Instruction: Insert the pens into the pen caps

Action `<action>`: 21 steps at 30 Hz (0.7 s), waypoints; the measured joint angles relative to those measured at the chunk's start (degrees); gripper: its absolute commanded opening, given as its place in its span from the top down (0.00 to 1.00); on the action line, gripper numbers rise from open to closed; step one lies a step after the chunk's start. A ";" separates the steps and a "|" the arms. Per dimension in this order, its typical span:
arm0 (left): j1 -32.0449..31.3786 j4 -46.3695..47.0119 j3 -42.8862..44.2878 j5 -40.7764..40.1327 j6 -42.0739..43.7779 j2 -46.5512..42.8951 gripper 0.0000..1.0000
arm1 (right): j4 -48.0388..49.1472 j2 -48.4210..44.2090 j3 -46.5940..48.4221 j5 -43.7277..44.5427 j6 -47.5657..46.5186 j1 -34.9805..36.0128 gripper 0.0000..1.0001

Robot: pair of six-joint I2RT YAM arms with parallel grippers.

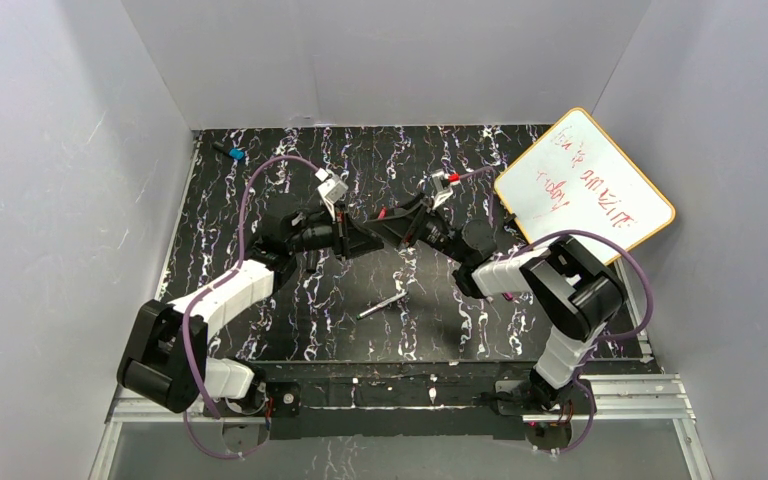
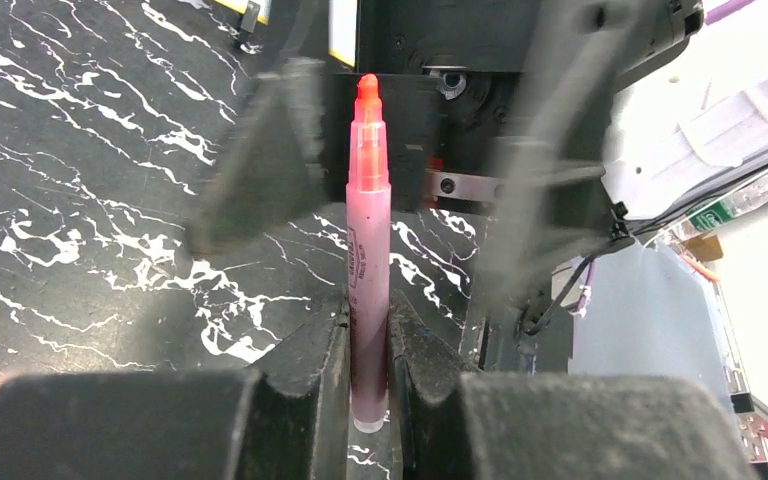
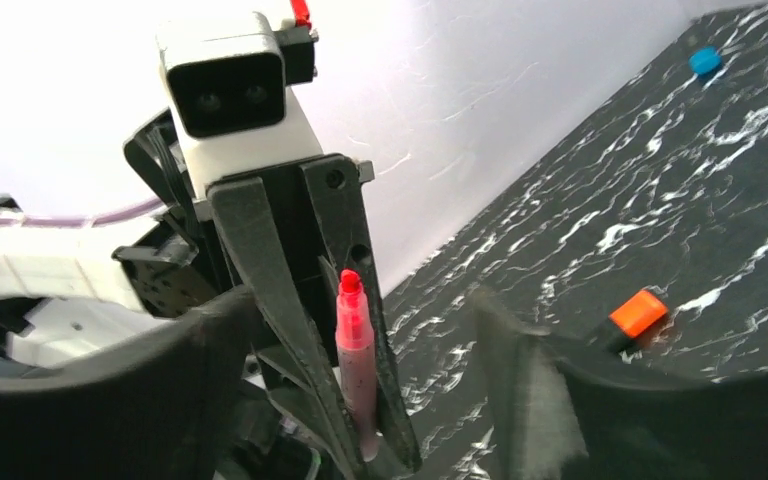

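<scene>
Well, over the middle of the counter (image 1: 260, 180) the two arms met nose to nose. The left gripper (image 2: 368, 335) had its jaws pinched narrow on a pink pen (image 2: 368, 250), gripping the lower barrel near the butt end. The pen stood roughly upright, crosswise to the jaws, uncapped, w/ its red-pink tip pointing up. The right gripper's jaws were spread wide and held nothing, w/ one finger on either side of the pen's tip end, clear of it.

A greyish pen (image 1: 385, 305) lay loose on the counter, closer to the arm bases and roughly btwn the two arms, angled diag. A black marker (image 3: 635, 318) w/ an orange end lay flat on the counter just past the right gripper's fingers; I couldn't tell whether that orange end was a cap.

A small black blue-ended item (image 1: 230, 153) sat at the far-left back corner, well apart from everything else. A whiteboard (image 1: 585, 185) w/ red scribble leaned at the back right, against the wall.
</scene>
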 measured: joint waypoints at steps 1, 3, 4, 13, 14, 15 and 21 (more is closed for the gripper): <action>0.00 -0.07 0.00 -0.04 0.13 0.00 1.00 | -0.22 0.02 -0.02 -0.02 0.48 0.00 0.01; 0.00 -1.14 0.00 -1.20 0.90 -0.02 1.00 | -0.24 -0.48 -0.59 -0.31 -0.07 -0.33 0.01; 0.00 -1.95 0.00 -1.75 1.49 -0.02 1.00 | -0.55 -1.55 -1.53 -0.31 -0.61 -0.61 0.01; 1.01 -13.09 0.39 -9.94 8.63 -0.09 1.00 | -41.00 -45.29 -10.69 19.96 -22.38 -1.79 0.01; 1.33 -13.81 0.39 -10.38 8.96 -0.20 1.00 | -49.53 -50.42 -8.87 24.87 -26.05 -1.79 0.01; 1.57 -14.40 0.39 -10.78 9.31 -0.33 1.00 | -51.47 -51.32 -8.37 26.01 -26.84 -1.81 0.01; 2.12 -17.00 0.61 -11.67 10.56 -2.12 1.00 | -93.59 -44.83 12.22 45.31 -23.98 -1.97 0.01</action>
